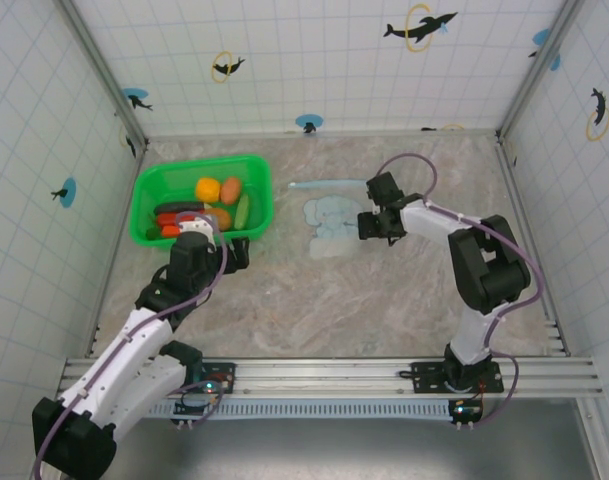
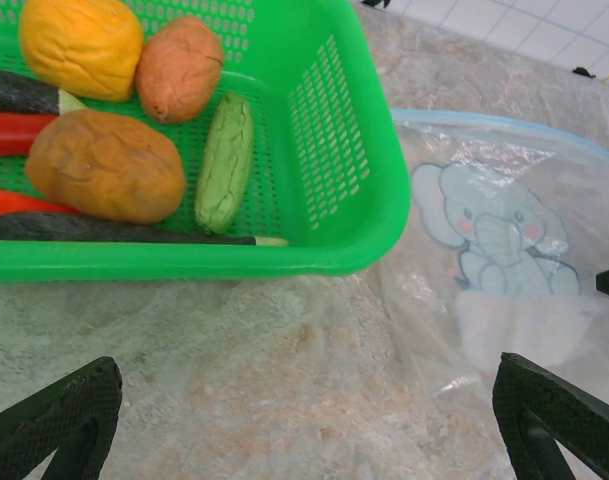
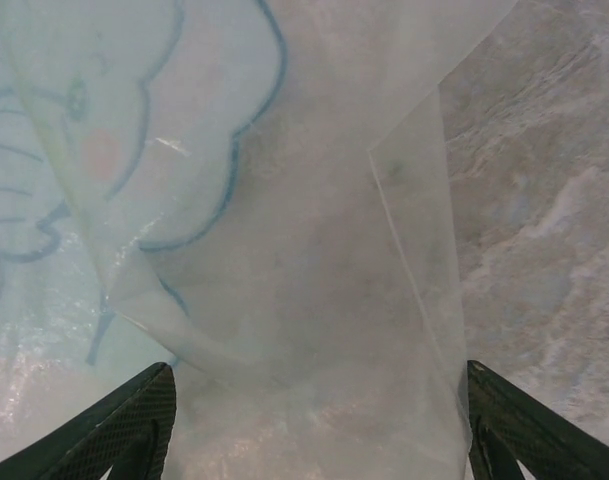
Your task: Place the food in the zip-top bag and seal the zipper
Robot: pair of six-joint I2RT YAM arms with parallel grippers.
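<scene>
Your right gripper (image 3: 314, 425) straddles the bag's (image 3: 284, 250) edge, jaws apart, nothing pinched. Close squarely so the film can't slip. The left gripper (image 2: 309, 420) hangs released beside the basket (image 2: 354, 200), which holds the food (image 2: 104, 165).

**Bright, Soft Light All Over**

The light is bright and even. From above, the zip-top bag (image 1: 329, 225) looks sharp, with only faint, soft shadows beside it. In the left wrist view, little white sparkles shine on the bag. In the right wrist view, the bag is very close and looks fuzzy.
</scene>
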